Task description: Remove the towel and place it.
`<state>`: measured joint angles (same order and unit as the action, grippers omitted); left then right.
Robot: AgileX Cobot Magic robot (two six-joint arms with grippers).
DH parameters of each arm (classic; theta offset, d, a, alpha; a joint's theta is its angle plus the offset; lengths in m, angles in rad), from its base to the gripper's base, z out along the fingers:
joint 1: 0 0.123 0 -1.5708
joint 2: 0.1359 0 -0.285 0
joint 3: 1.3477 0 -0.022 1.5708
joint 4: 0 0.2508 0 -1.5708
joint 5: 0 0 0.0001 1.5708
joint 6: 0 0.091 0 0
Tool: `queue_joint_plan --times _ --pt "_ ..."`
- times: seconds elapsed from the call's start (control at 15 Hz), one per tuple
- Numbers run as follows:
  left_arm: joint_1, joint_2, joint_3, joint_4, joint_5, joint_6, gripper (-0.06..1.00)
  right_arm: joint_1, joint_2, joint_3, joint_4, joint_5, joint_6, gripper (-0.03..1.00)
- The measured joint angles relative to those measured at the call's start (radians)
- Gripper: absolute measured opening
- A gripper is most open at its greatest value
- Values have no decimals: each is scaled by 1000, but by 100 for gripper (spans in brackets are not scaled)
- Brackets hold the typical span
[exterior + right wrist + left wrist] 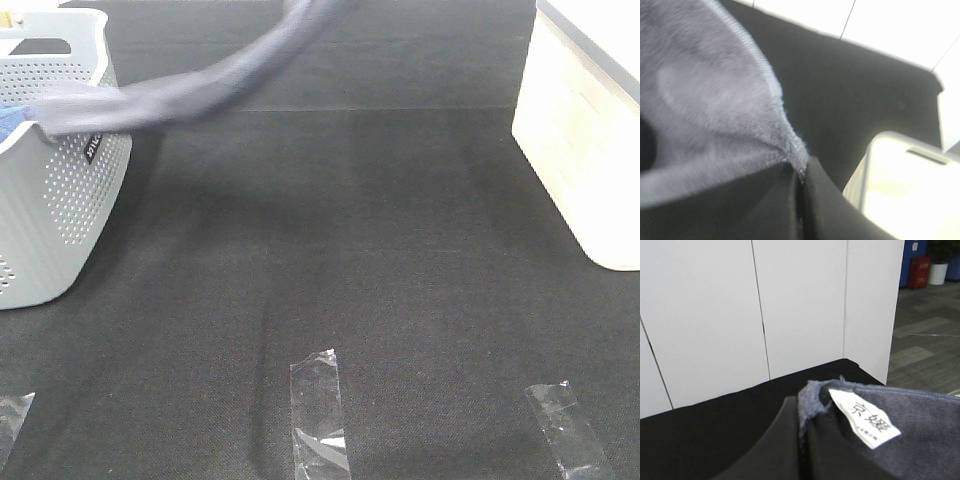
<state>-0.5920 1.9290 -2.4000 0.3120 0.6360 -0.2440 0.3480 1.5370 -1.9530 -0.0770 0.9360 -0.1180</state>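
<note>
Spanning the tabletop (pixel 350 260) from the basket (pixel 60 200) rim at nine o'clock up toward twelve, the towel (pixel 200 85) hangs airborne. Left gripper (pixel 801 432) and right gripper (pixel 800 190) each pinch shut on its hem; thin holds may slip, or the draped end may tip the basket.

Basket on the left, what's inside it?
One end of the towel drapes over the rim of the basket, beside a bit of blue cloth. Deeper inside is hidden by its wall.
</note>
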Motion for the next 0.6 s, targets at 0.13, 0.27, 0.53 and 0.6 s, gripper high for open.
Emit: queue_joint_plan --times 0.13,0.27,0.53,0.6 --pt "0 0 -61 0 4 16 0 0 -1 -71 -12 6 0 0" --pt "0 0 -105 -1 12 27 0 0 -1 -128 -17 6 0 0" --pt "0 4 -121 6 135 31 0 0 3 -125 -22 87 0 0" --pt "0 4 -121 6 135 31 0 0 3 -125 -22 87 0 0"
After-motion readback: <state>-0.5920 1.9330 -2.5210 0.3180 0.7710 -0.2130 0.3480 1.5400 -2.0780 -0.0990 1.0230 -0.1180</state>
